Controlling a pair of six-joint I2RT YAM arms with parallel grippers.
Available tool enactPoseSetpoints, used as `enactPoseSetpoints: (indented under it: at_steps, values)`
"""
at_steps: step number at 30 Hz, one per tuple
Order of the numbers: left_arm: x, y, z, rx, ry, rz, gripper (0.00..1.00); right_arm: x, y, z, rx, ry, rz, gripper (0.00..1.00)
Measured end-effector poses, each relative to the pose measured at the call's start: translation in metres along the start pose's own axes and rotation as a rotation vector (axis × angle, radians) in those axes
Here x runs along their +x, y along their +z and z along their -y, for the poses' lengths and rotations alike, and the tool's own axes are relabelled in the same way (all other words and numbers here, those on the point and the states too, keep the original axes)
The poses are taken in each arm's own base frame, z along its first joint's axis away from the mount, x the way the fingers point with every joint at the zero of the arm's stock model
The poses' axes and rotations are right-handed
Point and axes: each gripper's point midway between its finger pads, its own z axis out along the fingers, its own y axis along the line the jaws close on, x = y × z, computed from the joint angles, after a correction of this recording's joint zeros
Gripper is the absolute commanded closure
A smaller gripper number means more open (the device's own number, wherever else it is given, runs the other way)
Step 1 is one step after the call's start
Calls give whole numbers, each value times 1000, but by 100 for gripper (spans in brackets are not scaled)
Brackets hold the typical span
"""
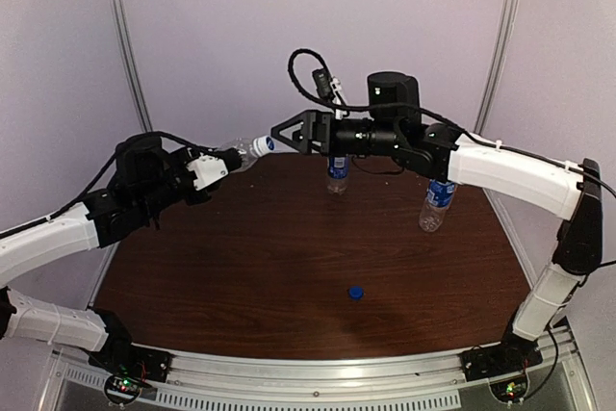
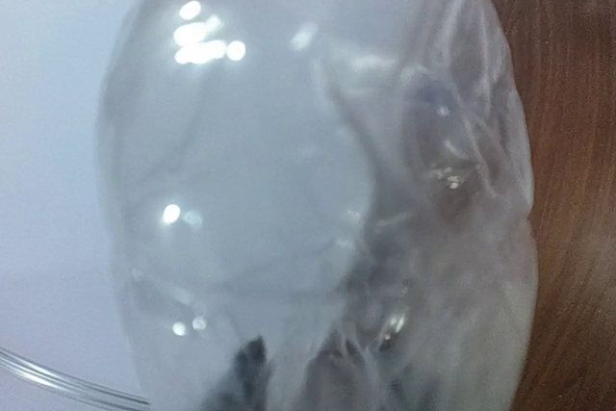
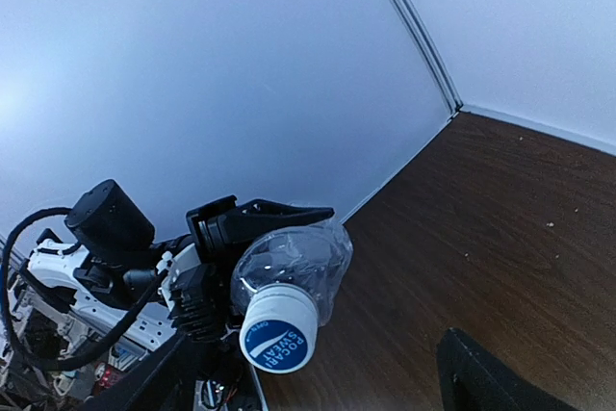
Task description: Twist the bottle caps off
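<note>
The white-and-blue cap (image 1: 262, 146) sits on the neck of a clear bottle (image 1: 241, 154). The bottle is held on its side in the air above the far left of the surface (image 1: 241, 267). The left end effector (image 1: 221, 165) is clenched around the bottle's thin, already crumpled body. The right end effector (image 1: 281, 132) is spread open and lined up end-on with the cap, which shows between its fingers (image 3: 481, 377) but untouched.

The main risk is the soft body. If the cap is twisted hard, the bottle may spin or buckle in the left grip instead of the thread giving way. An off-centre closing could also shove the neck aside. A dark blue cap (image 1: 356, 292) lies loose near the front, and two other bottles (image 1: 436, 204) stand behind, near the right arm's sweep.
</note>
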Motion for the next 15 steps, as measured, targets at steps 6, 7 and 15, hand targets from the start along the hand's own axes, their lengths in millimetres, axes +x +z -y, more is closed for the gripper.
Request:
enactPoseSetpoints:
  at_steps: [6,7,15]
  values:
    - [-3,0,-17,-81,54,2,77,13,18,-4,-33,92,-75,29]
    - [-2,0,-17,-83,59,2,77,14,20,-5,-38,101,-82,33]
    - [-3,0,-19,-97,81,0,77,15,23,-13,-75,115,-101,52]
